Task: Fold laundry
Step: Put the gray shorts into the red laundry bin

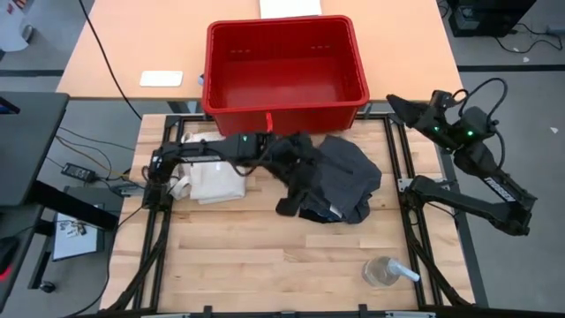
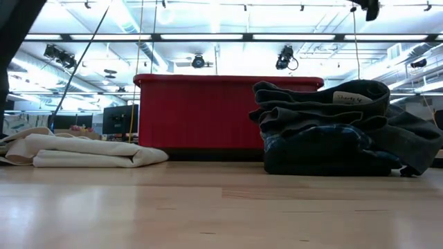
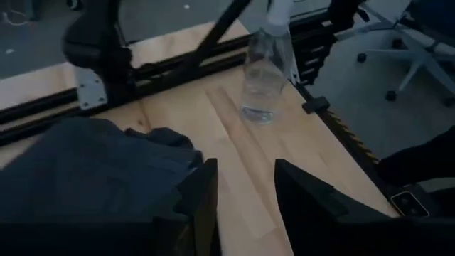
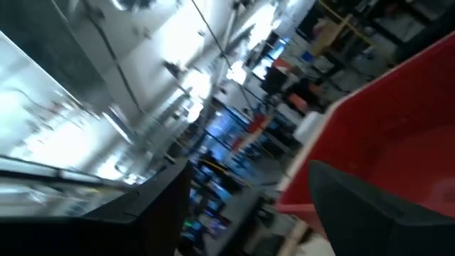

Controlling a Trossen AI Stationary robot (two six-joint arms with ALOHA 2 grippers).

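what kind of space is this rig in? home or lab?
Looks like a robotics lab or open-plan workshop, not a home. The wooden table sits in a black metal frame with two arms mounted on it, the low view shows track lights on an industrial ceiling, and monitors stand beyond the red bin.

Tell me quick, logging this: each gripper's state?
Left gripper: open, holding nothing, beside the dark laundry.
Right gripper: open, empty, raised by the red bin.
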